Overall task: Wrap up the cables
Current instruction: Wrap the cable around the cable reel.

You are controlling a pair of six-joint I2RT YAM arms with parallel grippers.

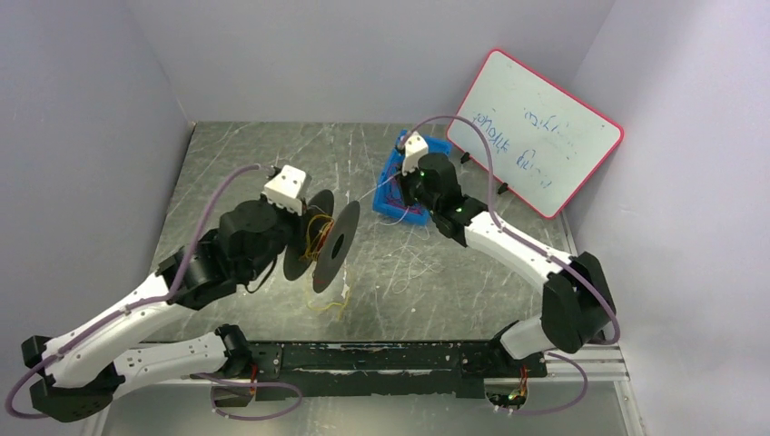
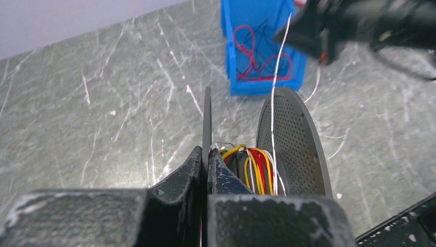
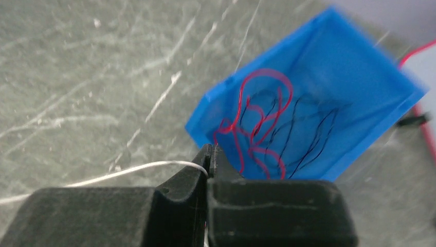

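My left gripper [image 2: 207, 159] is shut on the thin flange of a black spool [image 1: 324, 241] and holds it above the table. Red, yellow and white cables [image 2: 257, 172] are wound on its hub between the flange [image 2: 206, 123] and the perforated flange [image 2: 290, 144]. A white cable [image 2: 277, 77] runs taut from the hub to my right gripper [image 3: 210, 154], which is shut on it partway along, above the near rim of the blue bin [image 3: 355, 77]. Red and dark cables [image 3: 262, 118] lie in the bin [image 1: 401, 182]. A yellow strand [image 1: 329, 304] hangs below the spool.
A whiteboard with a red frame [image 1: 538, 132] leans against the right wall behind the bin. Loose white strands [image 1: 413, 268] lie on the grey table [image 1: 254, 154]. Purple hoses [image 1: 227, 182] run along both arms. Walls close the left, back and right.
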